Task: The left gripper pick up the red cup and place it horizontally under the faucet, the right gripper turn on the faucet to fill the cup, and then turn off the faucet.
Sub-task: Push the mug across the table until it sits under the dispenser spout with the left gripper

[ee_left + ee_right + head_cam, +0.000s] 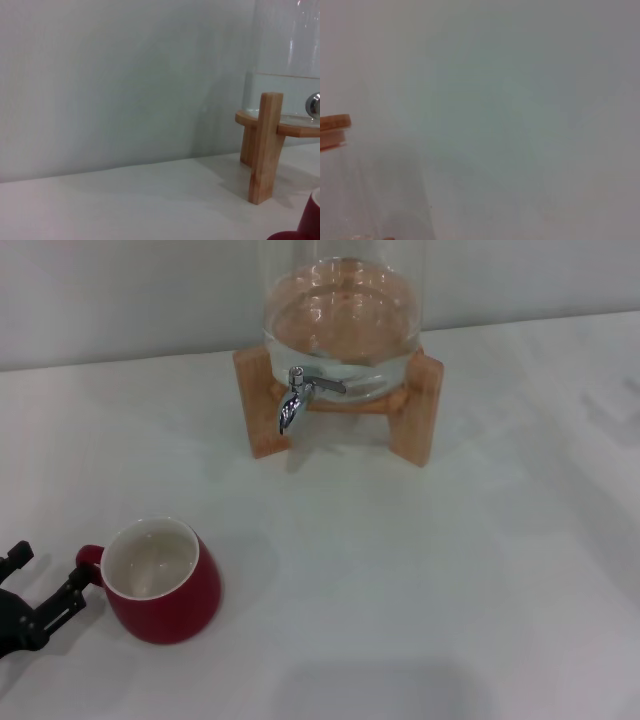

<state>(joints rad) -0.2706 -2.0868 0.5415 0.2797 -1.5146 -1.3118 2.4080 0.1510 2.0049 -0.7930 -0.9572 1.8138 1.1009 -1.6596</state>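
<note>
The red cup (165,585) stands upright on the white table at the front left, cream inside showing, with its handle (88,558) pointing left. My left gripper (48,568) is at the left edge, open, with one black finger (68,596) right beside the handle and the other farther left. A sliver of the cup shows in the left wrist view (309,222). The chrome faucet (294,400) sticks out of the glass dispenser at the back centre, lever (325,384) pointing right; its edge shows in the left wrist view (314,105). My right gripper is out of view.
The glass water dispenser (345,315) sits on a wooden stand (262,410) at the back of the table (400,570). A stand leg (265,147) shows in the left wrist view. The right wrist view shows the dispenser's wooden lid (334,131) against a plain wall.
</note>
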